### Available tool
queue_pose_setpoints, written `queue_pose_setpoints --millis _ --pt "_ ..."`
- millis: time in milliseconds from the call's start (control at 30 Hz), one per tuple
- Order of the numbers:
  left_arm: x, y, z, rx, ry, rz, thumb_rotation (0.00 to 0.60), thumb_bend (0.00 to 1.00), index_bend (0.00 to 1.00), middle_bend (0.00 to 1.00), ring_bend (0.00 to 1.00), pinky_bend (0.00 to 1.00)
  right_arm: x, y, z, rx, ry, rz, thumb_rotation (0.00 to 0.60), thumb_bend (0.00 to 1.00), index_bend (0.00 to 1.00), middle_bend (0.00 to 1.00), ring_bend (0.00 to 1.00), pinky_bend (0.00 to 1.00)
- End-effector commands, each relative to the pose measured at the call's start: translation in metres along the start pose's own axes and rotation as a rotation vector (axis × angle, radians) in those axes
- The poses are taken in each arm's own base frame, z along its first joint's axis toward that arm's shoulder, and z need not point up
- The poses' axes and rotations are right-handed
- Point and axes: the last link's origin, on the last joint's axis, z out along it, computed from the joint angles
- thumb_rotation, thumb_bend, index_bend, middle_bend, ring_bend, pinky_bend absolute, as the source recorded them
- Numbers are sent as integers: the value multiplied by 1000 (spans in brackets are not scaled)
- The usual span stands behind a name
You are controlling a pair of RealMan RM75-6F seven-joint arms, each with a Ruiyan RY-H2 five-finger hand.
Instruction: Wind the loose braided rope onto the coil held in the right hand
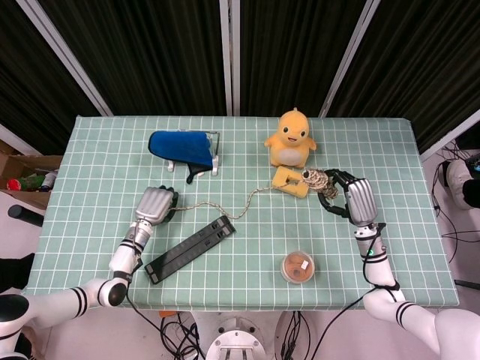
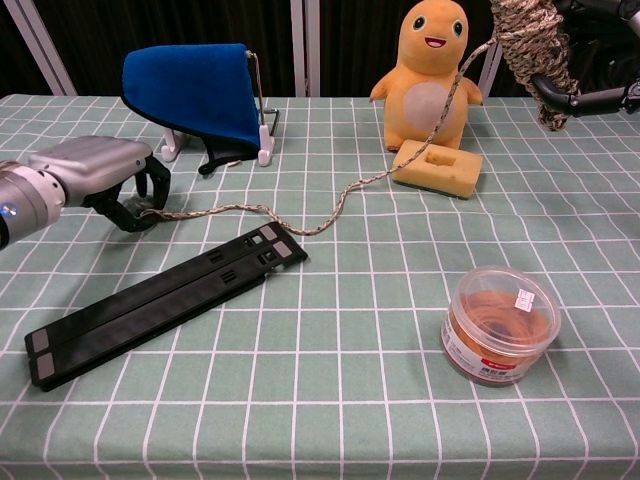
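The coil [image 2: 528,45] of braided rope is held up off the worktop [image 1: 90,165] by the right hand [image 1: 352,196], whose dark fingers [image 2: 585,98] are wrapped around the bundle. From the coil, the loose braided rope [image 2: 340,200] is seen running down past the yellow duck plush [image 2: 428,75], over the near edge of the yellow foam block [image 2: 437,167], then across the green checked cloth toward the left side. Its far end is pinched at the left hand [image 1: 153,205], which is curled over it low against the worktop, fingers [image 2: 150,185] closed in on the strand. The rope lies slack, with a shallow bend just beside the top end of the long black bar [image 2: 165,300], which is laid diagonally in front of the left hand. A blue cloth [image 2: 190,90] is draped over a small white rack at the back left. A round clear tub [image 2: 498,325] with brownish contents is set near the front, well apart from the rope.
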Motion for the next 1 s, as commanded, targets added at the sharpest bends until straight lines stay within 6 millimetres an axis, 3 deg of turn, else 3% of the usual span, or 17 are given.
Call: queue_pose_setpoints --millis 33,400,600,800,1000 --pt "2 0 -1 -1 15 -3 600 477 639 461 409 580 1 0 0 0 2 0 600 599 940 752 684 874" --pt "17 -2 -12 -34 129 -108 600 484 733 668 610 778 5 -1 1 8 11 2 600 598 940 753 684 874" --pt "25 -1 -17 -79 157 -222 600 484 752 721 656 818 6 -1 0 5 13 2 600 598 940 753 684 874" --pt "56 -2 -29 -147 289 -372 600 483 765 743 675 841 2 -7 6 33 -2 3 600 599 939 753 684 874" --pt "101 -3 -57 -234 392 -484 600 484 774 754 687 853 -5 -22 25 74 -3 17 600 600 939 752 684 874"
